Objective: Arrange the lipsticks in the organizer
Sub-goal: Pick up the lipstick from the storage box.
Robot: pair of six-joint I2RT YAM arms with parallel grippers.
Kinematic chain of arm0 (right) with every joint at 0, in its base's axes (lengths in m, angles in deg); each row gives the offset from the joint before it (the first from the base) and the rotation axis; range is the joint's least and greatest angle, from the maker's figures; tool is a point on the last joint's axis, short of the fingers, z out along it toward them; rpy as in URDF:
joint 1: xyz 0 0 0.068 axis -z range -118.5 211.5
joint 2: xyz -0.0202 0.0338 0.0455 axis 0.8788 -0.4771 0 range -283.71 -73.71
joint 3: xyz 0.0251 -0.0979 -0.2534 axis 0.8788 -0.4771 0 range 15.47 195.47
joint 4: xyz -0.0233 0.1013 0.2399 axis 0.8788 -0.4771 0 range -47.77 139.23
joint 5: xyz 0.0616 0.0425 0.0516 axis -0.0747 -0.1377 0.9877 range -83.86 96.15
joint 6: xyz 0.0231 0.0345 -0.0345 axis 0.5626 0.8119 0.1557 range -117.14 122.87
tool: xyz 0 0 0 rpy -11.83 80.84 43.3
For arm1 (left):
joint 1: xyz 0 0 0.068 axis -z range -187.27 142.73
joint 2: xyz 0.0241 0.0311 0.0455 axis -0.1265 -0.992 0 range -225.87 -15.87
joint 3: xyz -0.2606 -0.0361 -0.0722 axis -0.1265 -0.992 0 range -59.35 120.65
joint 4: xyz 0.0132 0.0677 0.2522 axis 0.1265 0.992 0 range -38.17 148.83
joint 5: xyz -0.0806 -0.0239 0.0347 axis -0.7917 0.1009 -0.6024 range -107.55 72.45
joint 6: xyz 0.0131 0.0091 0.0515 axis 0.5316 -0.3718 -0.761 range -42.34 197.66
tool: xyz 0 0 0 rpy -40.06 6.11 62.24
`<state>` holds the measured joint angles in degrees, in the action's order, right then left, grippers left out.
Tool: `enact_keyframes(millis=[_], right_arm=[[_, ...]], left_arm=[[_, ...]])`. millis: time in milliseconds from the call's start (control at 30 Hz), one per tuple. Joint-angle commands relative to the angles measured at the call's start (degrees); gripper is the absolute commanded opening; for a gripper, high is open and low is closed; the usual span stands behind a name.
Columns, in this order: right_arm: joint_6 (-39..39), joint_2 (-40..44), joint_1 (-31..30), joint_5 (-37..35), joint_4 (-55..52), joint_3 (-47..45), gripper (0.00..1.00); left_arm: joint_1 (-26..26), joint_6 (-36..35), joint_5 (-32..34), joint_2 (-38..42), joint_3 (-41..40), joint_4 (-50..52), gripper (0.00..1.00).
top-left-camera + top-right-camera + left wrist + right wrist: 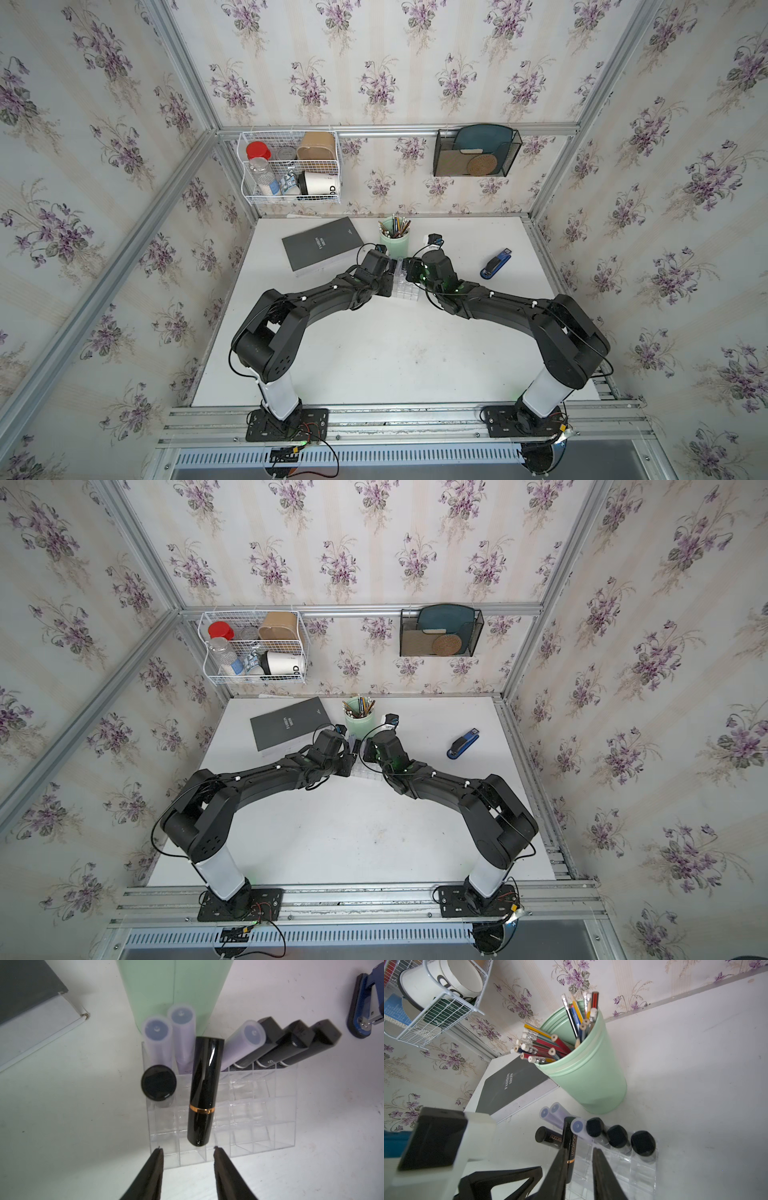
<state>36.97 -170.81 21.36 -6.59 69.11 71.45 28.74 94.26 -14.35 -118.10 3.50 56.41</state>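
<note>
Here, the left pincer [188, 1152] hangs partly open at the near edge of the organizer [270, 1138], its fingertips [159, 1155] apart on either side of the butt of a gold-banded black lipstick [204, 1088], with no contact showing. That tube slants across the clear cells, not seated upright, its far end toward the lilac lipsticks [158, 1030] in the back row. The right pincer [579, 1149], narrowly parted, has the same tube against one finger; whether it bears on it cannot be told. A squeeze so near the glossy end could squirt the tube sideways, toppling the lilac lipsticks or shoving the organizer toward the pencil cup [176, 991] at 12 o'clock. In both top views the left arm [316, 299] and right arm [498, 303] reach in from 7 and 5 o'clock of the worktop [395, 353], elbows out, wrists nearly meeting.
</note>
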Motion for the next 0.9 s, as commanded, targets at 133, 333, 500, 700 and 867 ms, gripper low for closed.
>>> enact_keyframes(millis=[133, 333, 500, 700, 867], right_arm=[[0.1, 0.8, 0.9, 1.0, 1.7, -1.2, 0.27], [0.2, 0.6, 1.2, 1.6, 2.2, -1.4, 0.26], [-0.1, 1.2, 1.6, 1.8, 2.4, -1.9, 0.26], [0.3, 1.3, 1.6, 2.2, 2.9, -2.0, 0.26], [0.3, 1.6, 1.6, 2.4, 2.9, -2.1, 0.26]], left_arm=[[0.3, -1.3, -0.8, -2.2, 2.6, -1.0, 0.43], [0.7, -1.6, -0.8, -4.8, 5.1, -0.6, 0.41], [0.7, -3.0, 1.0, -6.0, 6.2, 0.1, 0.40], [1.2, -4.3, 1.9, -8.0, 8.0, 1.8, 0.37], [1.5, -5.0, 2.7, -9.0, 7.8, 2.5, 0.29]])
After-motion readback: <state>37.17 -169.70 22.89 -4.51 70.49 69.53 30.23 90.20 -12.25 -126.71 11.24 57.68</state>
